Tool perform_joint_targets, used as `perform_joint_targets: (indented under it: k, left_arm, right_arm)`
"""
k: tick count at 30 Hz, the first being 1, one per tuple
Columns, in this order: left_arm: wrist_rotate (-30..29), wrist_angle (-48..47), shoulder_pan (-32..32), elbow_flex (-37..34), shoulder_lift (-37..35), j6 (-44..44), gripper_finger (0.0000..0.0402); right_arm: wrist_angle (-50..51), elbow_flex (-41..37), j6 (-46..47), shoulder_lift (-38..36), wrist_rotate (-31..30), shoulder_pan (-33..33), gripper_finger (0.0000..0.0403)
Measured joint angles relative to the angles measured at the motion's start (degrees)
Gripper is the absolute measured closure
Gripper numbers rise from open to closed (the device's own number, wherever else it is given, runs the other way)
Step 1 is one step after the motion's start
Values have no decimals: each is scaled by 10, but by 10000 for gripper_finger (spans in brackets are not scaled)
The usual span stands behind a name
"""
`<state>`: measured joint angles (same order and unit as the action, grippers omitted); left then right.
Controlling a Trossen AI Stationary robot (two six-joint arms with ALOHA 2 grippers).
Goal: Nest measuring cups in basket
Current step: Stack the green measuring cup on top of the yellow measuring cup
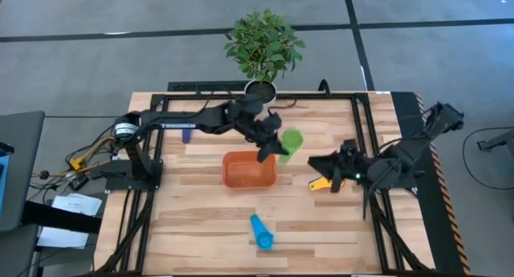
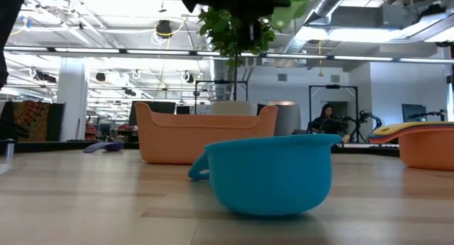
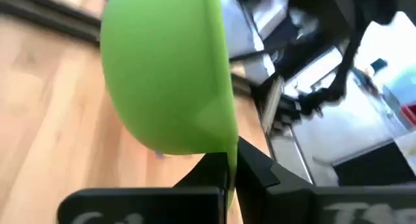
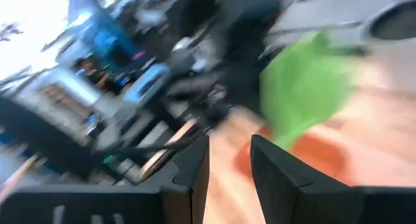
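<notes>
My left gripper (image 1: 271, 151) is shut on the green measuring cup (image 1: 291, 138), high above the table at the far right corner of the orange basket (image 1: 249, 169). The cup fills the upper middle of the left wrist view (image 3: 166, 74). My right gripper (image 1: 320, 160) is open and empty, right of the basket, beside a yellow cup (image 1: 320, 183) that sits in an orange one (image 2: 429, 149). A blue cup (image 1: 261, 232) stands on its bowl near the front edge. A dark blue cup (image 1: 187, 135) lies at the far left. The red cup is out of view. My left gripper pinches the green cup's flat handle (image 3: 229, 164), where it leaves the rim, between its two fingers. The cup is lifted clear and tipped on its side, with the bowl sticking out beyond the fingertips.
A potted plant in a white pot (image 1: 261, 48) stands at the table's far edge, just behind my left arm. A black frame (image 1: 365, 132) runs along the table's sides. Bare wood lies between the basket and the blue cup.
</notes>
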<state>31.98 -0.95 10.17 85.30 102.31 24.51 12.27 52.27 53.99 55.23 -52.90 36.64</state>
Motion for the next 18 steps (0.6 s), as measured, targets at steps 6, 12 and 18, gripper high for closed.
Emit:
perform_joint_targets:
  k: [6,12,18]
  left_arm:
    - [27,-51,-11,-1,35,-4,402]
    - [11,-42,-13,2,40,29,401]
    - [37,-50,-5,2,39,64,401]
  right_arm:
    - [48,1,-33,-30,-54,-29,286]
    - [88,0,-100,-7,9,-103,291]
    - [89,10,-278,40,79,-150,263]
